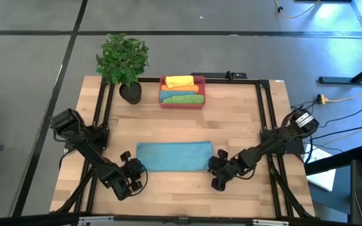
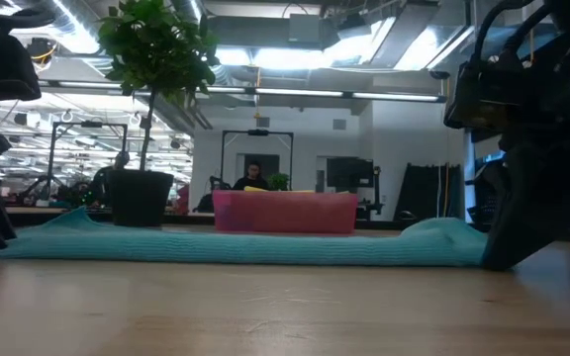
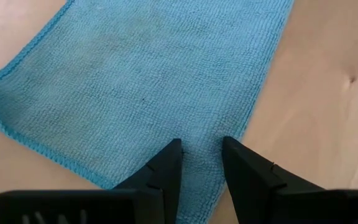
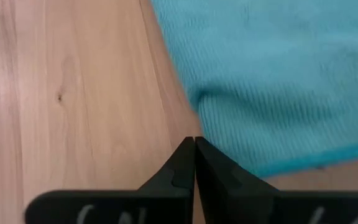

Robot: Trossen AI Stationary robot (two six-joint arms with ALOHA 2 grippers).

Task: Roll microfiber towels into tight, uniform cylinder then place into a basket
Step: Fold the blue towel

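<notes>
At lower centre, teal towel [image 1: 173,156] lies flat between left gripper [image 1: 133,171], fingers parted over its edge, and right gripper [image 1: 218,168], fingers together, seemingly positioned to begin rolling.

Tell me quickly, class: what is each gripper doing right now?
Left gripper: open, fingers apart over the teal towel, holding nothing.
Right gripper: closed, empty, beside the towel's edge.
</notes>
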